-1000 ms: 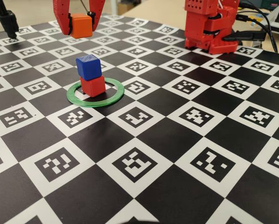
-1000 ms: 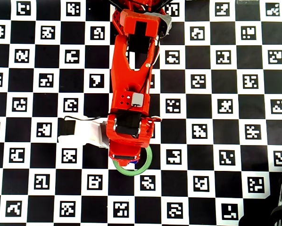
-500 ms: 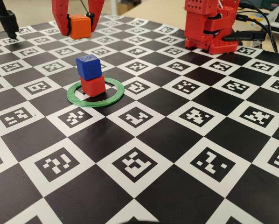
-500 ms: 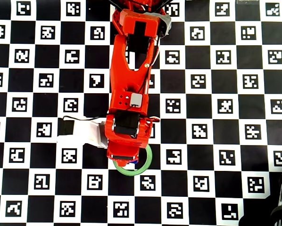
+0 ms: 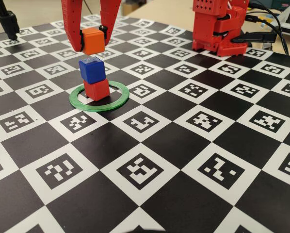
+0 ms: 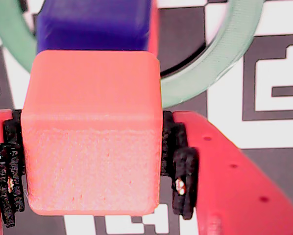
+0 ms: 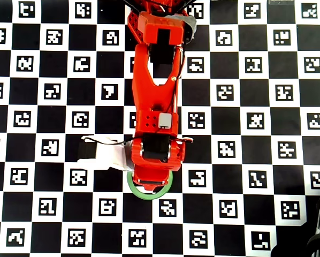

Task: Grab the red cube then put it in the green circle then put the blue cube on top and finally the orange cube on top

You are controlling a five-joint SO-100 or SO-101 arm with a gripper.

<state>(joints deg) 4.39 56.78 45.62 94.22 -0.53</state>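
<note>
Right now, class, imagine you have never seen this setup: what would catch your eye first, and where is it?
First, the little tower: the blue cube sits on the red cube inside the green circle, on a black-and-white checkerboard of markers. Just above it, apart from the blue cube, hangs the orange cube, clamped in the red gripper; in the wrist view it fills about a third of the picture.

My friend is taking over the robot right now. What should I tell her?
Gripper: shut on the orange cube, held in the air just above the stack, not touching it.
Red cube sits inside the green circle; blue cube sits on top of it.
Done: red and blue placed.
Left: lower the orange cube onto the blue cube, open, back away.
</note>
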